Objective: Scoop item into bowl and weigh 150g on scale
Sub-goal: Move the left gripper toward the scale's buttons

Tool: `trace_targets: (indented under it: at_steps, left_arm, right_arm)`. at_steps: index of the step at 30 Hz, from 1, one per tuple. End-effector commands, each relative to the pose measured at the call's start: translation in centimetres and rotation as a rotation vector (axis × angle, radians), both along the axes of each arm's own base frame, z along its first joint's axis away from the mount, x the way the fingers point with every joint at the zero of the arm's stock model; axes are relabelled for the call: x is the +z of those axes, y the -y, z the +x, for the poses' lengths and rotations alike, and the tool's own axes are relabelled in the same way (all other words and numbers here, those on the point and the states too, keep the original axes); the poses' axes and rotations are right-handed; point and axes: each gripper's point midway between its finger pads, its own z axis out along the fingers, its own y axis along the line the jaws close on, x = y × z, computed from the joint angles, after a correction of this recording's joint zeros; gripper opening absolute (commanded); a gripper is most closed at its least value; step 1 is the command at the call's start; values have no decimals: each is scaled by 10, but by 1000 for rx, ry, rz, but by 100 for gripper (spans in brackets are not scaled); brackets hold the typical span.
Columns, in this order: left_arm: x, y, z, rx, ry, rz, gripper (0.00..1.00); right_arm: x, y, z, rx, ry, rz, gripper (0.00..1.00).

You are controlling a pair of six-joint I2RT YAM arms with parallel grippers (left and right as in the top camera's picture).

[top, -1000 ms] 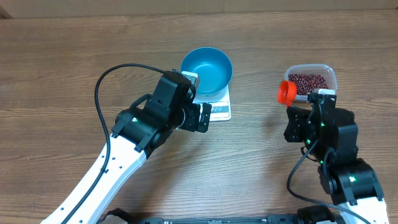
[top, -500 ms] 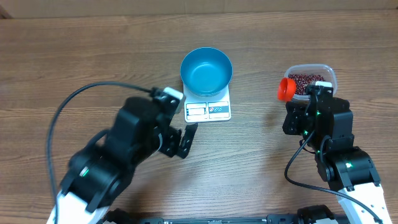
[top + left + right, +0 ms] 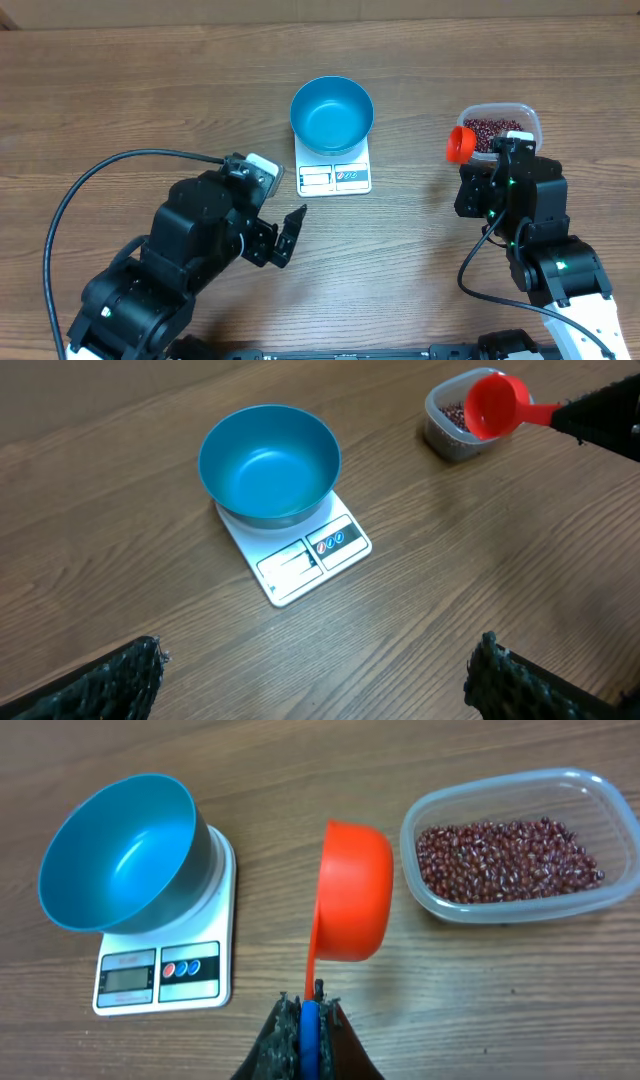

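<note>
The empty blue bowl (image 3: 332, 115) stands on the white scale (image 3: 335, 178) at the table's middle back. Red-brown beans (image 3: 497, 129) lie in a clear tub at the right. My right gripper (image 3: 503, 152) is shut on the blue-and-orange handle of an orange scoop (image 3: 460, 146), which hangs empty just left of the tub. In the right wrist view the scoop (image 3: 352, 905) is tilted on its side between the bowl (image 3: 115, 850) and the beans (image 3: 505, 860). My left gripper (image 3: 283, 238) stands open over bare wood, in front and left of the scale (image 3: 310, 555).
The clear plastic tub (image 3: 590, 900) sits near the right back of the wooden table. The left arm's black cable (image 3: 110, 165) loops over the table's left half. The right arm's body (image 3: 540, 250) fills the front right.
My left arm has pulled back from the scale toward the front left, its gripper still open. The right gripper held the scoop still.
</note>
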Motion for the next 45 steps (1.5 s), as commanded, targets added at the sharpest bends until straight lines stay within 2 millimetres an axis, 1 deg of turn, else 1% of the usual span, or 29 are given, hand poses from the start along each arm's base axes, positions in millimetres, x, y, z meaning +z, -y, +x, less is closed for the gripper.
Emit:
trace_targets:
  at_steps: [1, 6, 7, 9, 10, 11, 12, 14, 16, 19, 23, 28, 32, 35, 38, 40, 45]
  left_arm:
    - [7, 10, 0, -46, 15, -22, 100]
    - [9, 26, 3, -104, 6, -68, 99]
    - [9, 28, 4, -108, 6, -71, 87]
    - [7, 31, 9, -107, 2, -69, 46]
    - [4, 33, 12, -107, -5, -66, 24]
    - [0, 35, 15, -106, -16, -59, 7]
    - [-4, 37, 18, -104, -29, -54, 4]
    - [-16, 38, 27, -63, -76, -47, 4]
    - [-33, 40, 38, -18, -131, -28, 4]
    - [-63, 46, 50, -9, -207, 26, 4]
    - [-97, 52, 68, 14, -269, 87, 4]
    - [-131, 62, 85, 20, -323, 130, 4]
    - [-154, 72, 92, 10, -353, 159, 4]
    - [-169, 77, 97, 13, -356, 188, 4]
    - [-183, 86, 101, -21, -350, 218, 4]
    - [-191, 88, 105, -17, -345, 240, 4]
    - [-206, 82, 118, 35, -316, 305, 4]
  right_arm:
    - [15, 3, 3, -6, 33, -5, 4]
    - [14, 3, 2, -7, 31, -5, 3]
    - [14, 3, 2, -7, 30, -5, 4]
    - [14, 3, 2, -7, 29, -5, 4]
    - [14, 3, 2, -7, 29, -5, 4]
    - [14, 3, 2, -7, 29, -5, 3]
    - [14, 3, 2, -7, 29, -5, 4]
    - [14, 3, 2, -7, 29, -5, 3]
    - [14, 3, 2, -7, 29, -5, 4]
    - [14, 3, 2, -7, 30, -5, 4]
    - [14, 3, 2, -7, 30, -6, 4]
    - [14, 3, 2, -7, 30, -6, 4]
    - [14, 3, 2, -7, 30, -6, 4]
    - [14, 3, 2, -7, 30, -6, 4]
    - [14, 3, 2, -7, 30, -5, 3]
    - [14, 3, 2, -7, 30, -5, 4]
    - [14, 3, 2, -7, 30, -5, 4]
